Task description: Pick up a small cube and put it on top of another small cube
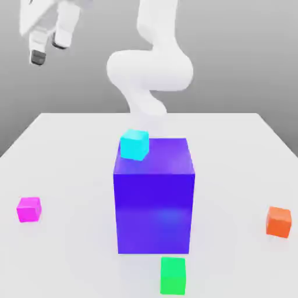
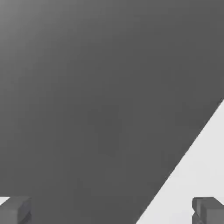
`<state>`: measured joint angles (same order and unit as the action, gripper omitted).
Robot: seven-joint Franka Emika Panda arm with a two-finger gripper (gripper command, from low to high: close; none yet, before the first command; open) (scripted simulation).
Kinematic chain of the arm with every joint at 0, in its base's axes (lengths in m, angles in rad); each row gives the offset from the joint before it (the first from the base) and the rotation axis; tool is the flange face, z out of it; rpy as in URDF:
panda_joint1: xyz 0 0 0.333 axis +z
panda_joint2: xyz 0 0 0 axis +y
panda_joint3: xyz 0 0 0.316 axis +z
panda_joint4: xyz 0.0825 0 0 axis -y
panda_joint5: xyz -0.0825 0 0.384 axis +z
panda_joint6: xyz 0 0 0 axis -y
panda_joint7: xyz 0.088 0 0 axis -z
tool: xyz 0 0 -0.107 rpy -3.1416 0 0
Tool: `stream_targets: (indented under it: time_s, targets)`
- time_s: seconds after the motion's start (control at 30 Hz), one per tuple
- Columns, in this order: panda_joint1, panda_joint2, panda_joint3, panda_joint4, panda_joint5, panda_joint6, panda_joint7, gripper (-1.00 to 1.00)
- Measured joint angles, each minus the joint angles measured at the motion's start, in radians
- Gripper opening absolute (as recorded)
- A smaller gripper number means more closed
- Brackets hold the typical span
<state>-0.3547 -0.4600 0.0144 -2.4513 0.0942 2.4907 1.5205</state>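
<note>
- The gripper (image 1: 48, 49) is way up high, well above the table (image 1: 233, 145) and off toward the exterior view's left of the big blue cube (image 1: 154, 198). Its two fingers (image 1: 38, 56) are spread apart with nothing between them.
- In the hand view the fingertips (image 2: 15, 211) sit wide apart too, with just a corner of the white table showing past dark background.
- The pink cube (image 1: 29, 209) is sitting on the table, well out to the exterior view's left of the blue cube and a bit toward the front. Nothing's touching it, and it's nowhere near the gripper.
- The cyan cube (image 1: 134, 144) sits at the blue cube's top back-left corner, slightly tilted. Can't really tell if it's resting on the top or just behind it.
- The orange cube (image 1: 279, 221) is on the table well out to the exterior view's right of the blue cube.
- The green cube (image 1: 173, 275) is on the table just in front of the blue cube, not touching it.
- The white arm (image 1: 152, 70) curves up behind the blue cube.
</note>
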Motion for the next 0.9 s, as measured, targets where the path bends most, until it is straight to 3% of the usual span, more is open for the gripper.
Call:
stream_targets:
  time_s: [0.47, 0.9]
  targets:
    - [-0.251, 0.268, -0.003, -0.12, 0.006, 0.153, 0.619, 0.0]
    - [-0.437, 0.514, -0.083, -0.233, -0.046, 0.297, 1.236, 0.0]
